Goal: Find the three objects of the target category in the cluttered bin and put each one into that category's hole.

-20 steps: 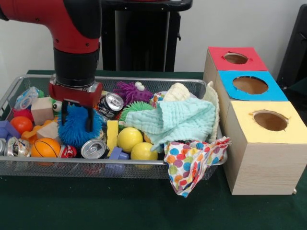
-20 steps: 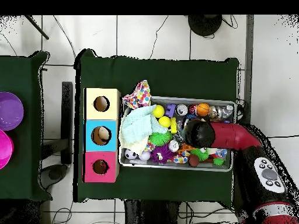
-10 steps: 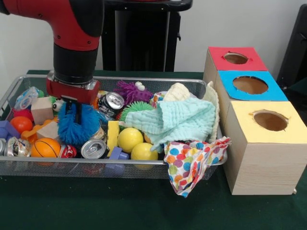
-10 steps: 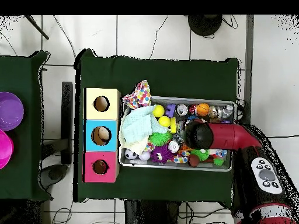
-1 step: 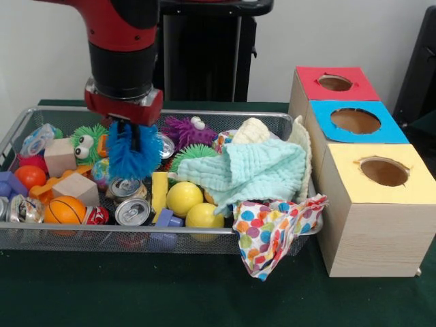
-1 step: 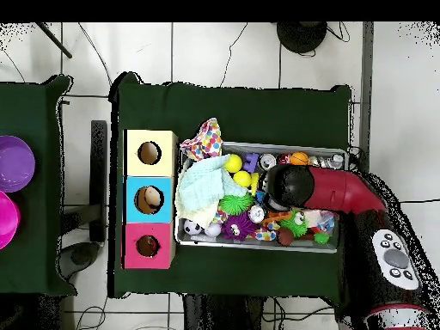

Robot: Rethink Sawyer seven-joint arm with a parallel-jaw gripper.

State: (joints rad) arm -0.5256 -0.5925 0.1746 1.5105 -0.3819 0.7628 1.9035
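My gripper [image 5: 133, 148] is shut on a blue spiky ball [image 5: 133, 153], which hangs lifted above the cans in the wire bin [image 5: 204, 240]. In the overhead view the red arm [image 6: 331, 191] covers both the gripper and the ball. A green spiky toy with eyes [image 5: 87, 142] sits left of the held ball, a purple spiky toy [image 5: 185, 129] to its right, and another green spiky ball [image 5: 189, 156] lies by the cloth. Three boxes stand beside the bin: red hole [image 5: 334, 82], blue hole [image 5: 355, 120], yellow hole [image 5: 383, 171].
The bin also holds soda cans [image 5: 132, 211], yellow balls [image 5: 184, 197], an orange basketball [image 5: 65, 210], wooden blocks [image 5: 60, 156], a mint cloth [image 5: 257, 170] and a polka-dot cloth [image 5: 272, 231] draped over its rim. Purple and pink bowls [image 6: 13, 163] sit on a side table.
The gripper closed on the blue spiky ball and has lifted it up and toward the boxes. The green toy with eyes and a can beneath are now uncovered.
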